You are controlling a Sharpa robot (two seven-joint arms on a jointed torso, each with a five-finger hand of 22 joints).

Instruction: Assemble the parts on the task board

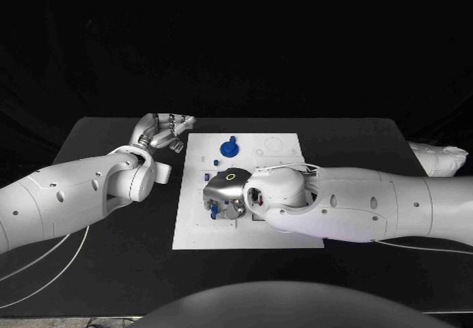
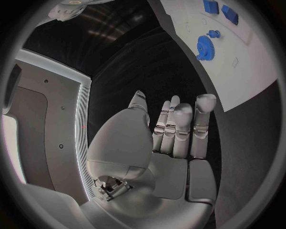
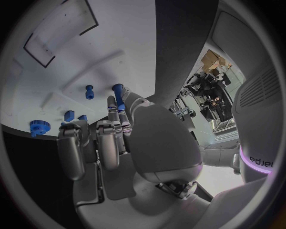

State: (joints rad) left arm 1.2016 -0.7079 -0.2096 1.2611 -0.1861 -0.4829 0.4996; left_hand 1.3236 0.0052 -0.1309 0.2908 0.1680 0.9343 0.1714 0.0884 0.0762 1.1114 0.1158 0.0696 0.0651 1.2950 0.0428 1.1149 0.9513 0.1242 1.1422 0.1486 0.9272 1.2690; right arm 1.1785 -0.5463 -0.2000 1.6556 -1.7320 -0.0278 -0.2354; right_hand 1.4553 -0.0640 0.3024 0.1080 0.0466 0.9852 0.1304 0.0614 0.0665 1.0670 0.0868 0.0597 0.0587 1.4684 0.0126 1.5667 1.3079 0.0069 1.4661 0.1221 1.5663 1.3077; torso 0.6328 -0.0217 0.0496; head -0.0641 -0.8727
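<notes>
The white task board lies in the middle of the black table. A blue gear sits on its far part. My right hand hovers over the board's left middle, and its thumb and a finger pinch a blue peg, seen in the head view as a blue peg under the fingers. In the right wrist view my right hand has a second blue peg, two small blue blocks and the blue gear on the board beyond it. My left hand rests off the board's far left corner, fingers partly curled, holding nothing.
In the left wrist view my left hand lies over bare black table, with the board, its gear and small blue pieces off to one side. Black table surrounds the board on every side.
</notes>
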